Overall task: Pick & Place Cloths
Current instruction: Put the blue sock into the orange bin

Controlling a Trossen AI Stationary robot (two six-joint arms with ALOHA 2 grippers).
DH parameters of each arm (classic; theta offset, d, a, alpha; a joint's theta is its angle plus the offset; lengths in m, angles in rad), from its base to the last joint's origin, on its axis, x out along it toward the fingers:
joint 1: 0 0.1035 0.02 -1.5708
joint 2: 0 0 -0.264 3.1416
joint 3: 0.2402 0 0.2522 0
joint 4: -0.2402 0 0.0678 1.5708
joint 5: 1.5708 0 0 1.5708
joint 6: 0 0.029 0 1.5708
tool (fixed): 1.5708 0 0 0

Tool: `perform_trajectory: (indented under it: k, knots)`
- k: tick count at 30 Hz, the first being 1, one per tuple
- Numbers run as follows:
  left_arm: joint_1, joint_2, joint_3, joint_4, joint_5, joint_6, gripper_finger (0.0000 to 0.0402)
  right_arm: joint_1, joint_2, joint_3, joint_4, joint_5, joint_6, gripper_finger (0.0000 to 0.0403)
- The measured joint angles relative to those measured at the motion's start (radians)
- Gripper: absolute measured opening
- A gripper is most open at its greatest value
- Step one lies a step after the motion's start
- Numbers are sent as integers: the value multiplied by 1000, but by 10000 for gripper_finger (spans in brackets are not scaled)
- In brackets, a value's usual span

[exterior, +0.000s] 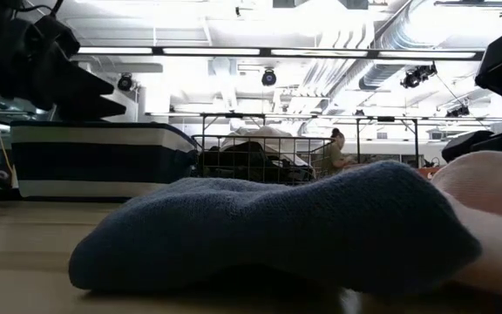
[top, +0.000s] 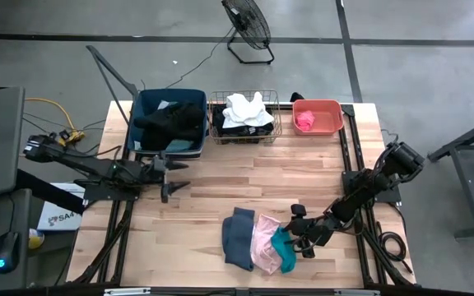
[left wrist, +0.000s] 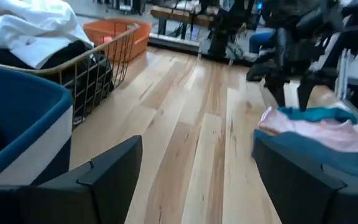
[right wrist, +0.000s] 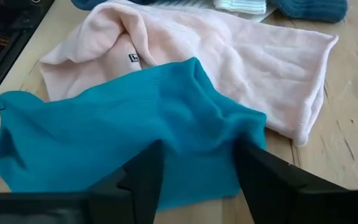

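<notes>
Right gripper (right wrist: 194, 180) is down on the teal cloth (right wrist: 123, 137), fingers parted with a fold of it between them, not clamped. Teal lies on the pink cloth (right wrist: 247, 56), which sits beside the grey-blue cloth (top: 239, 238), all near the bench's (top: 220, 181) front edge (right of centre). Left gripper (top: 178, 175) hovers open near the blue tub (top: 169, 123) at the back-left. Basket (top: 245, 117) holds white and black cloths at the back edge; the coral tub (top: 318, 116) holds a bright pink one.

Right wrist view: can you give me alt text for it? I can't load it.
The right pincer hangs open right over a teal cloth, fingers straddling its fold. The teal cloth overlaps a pale pink cloth on the wooden table.
</notes>
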Motion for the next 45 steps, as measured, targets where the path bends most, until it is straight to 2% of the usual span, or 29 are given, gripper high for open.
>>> perform_trajectory:
  k: [7, 15, 23, 33, 37, 45]
  knots:
    - [0, -110, -29, -48, 2, 0, 300, 0, 0, 1, -33, -1, -3, 120]
    - [0, -162, -31, -98, 15, 20, 300, 0, -6, 0, -52, -22, 5, 15]
    - [0, -179, -32, -133, 15, 46, 300, 1, -61, -4, -87, -39, 8, 5]
    - [2, -188, -30, -132, 24, 124, 300, 1, -244, -4, -243, 5, 4, 4]
    - [2, -216, -30, -122, 26, 173, 300, 0, -333, -4, -334, 87, -13, 4]
    - [2, -316, -30, -182, 17, 224, 300, -37, -498, -3, -466, 351, -26, 4]
